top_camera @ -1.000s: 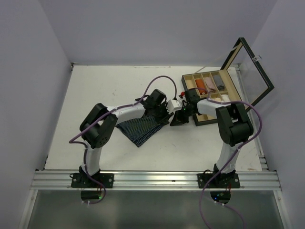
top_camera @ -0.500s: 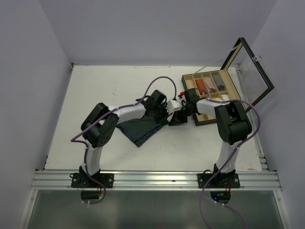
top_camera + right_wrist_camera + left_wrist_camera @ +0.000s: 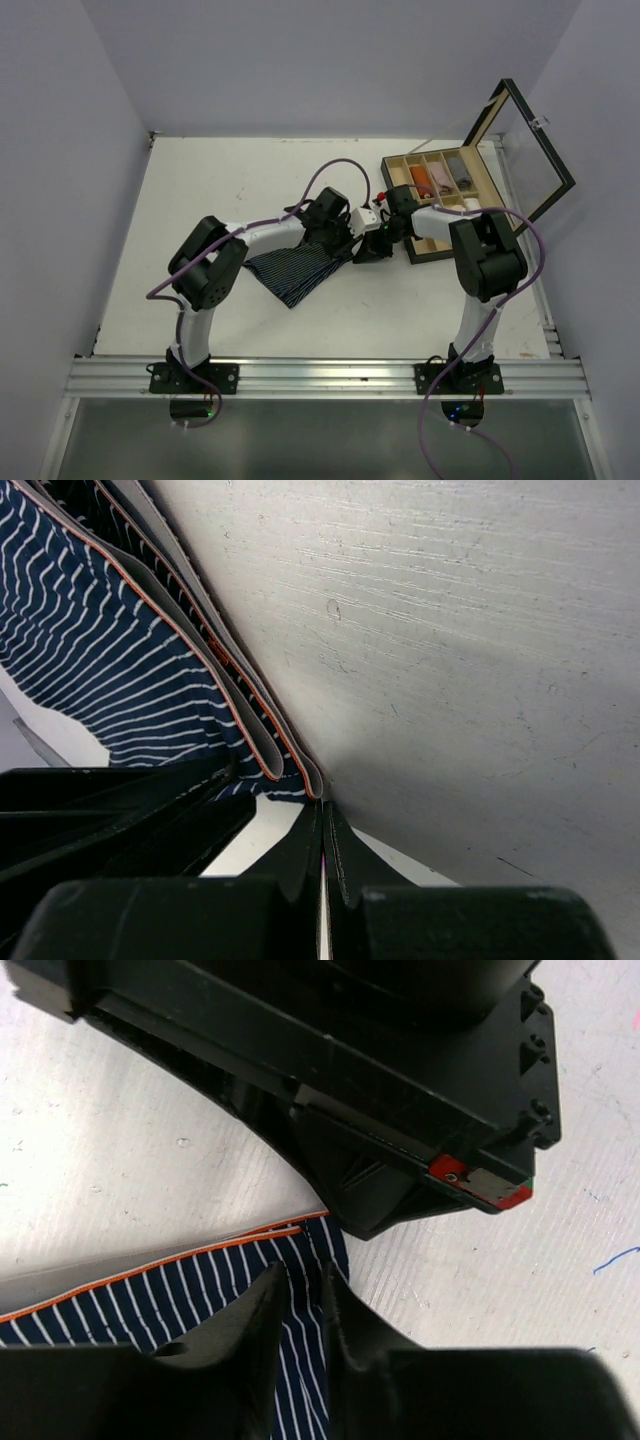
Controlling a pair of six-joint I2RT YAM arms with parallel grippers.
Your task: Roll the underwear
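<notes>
- The underwear (image 3: 295, 270) lies on the table (image 3: 220, 180), near its centre.
- The wooden box (image 3: 440, 195) stands to the right, farther back.
- The left gripper (image 3: 300, 1295) and right gripper (image 3: 322, 820) meet at the underwear's right corner, between underwear and box.

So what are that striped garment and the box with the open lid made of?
The navy garment with thin white stripes looks like soft matte cloth: it lies in folded layers, with an orange-piped grey edge band. The compartmented box looks like pale bare wood. Its dark-framed lid seems glass or clear plastic: the background shows through.
</notes>
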